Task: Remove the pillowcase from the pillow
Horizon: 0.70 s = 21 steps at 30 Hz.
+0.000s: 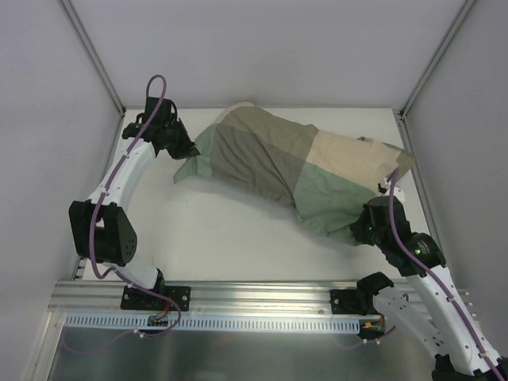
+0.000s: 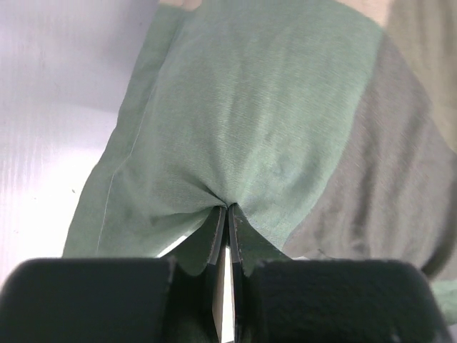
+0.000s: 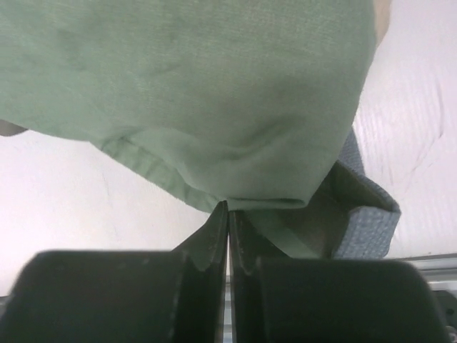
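Your right pincer (image 3: 227, 207) clamps pillowcase (image 1: 294, 159) hem, lower right of top view; left pincer (image 2: 227, 209) pinches opposite corner, upper left (long axis diagonal between them). Pull along it.

White table top (image 1: 238, 238) fills mid-frame, enclosed by plain pale grey walls (image 1: 262, 48) at top, left and right. Slim metal struts (image 1: 91, 51) run diagonally in both upper corners; an aluminium rail (image 1: 262, 295) crosses the lower frame, brushed metal sheet (image 1: 238, 353) below it. Light even.
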### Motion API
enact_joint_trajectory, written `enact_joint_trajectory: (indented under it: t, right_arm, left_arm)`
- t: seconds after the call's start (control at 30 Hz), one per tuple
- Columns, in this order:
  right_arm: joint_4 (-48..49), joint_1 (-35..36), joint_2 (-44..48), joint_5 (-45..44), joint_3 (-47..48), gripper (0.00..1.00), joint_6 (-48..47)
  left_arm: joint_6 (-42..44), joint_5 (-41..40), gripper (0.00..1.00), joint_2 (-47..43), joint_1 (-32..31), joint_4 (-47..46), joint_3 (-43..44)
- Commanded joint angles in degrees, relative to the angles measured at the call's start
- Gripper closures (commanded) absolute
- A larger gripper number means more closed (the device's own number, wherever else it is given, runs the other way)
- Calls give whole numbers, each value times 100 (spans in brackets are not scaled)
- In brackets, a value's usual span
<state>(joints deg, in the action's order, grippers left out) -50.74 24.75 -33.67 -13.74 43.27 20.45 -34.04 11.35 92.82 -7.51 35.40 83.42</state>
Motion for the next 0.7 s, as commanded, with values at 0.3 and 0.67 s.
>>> enact_joint_trajectory:
  t: [0.3, 0.67]
  right_arm:
    - [187, 30, -1256, -1499, 4029, 99, -2149]
    - [-51, 30, -616, -1308, 5527, 99, -1747]
  left_arm:
    - [-410, 308, 100, -1669, 390, 309, 1176]
    - [-349, -1353, 100, -3620, 531, 925, 1651]
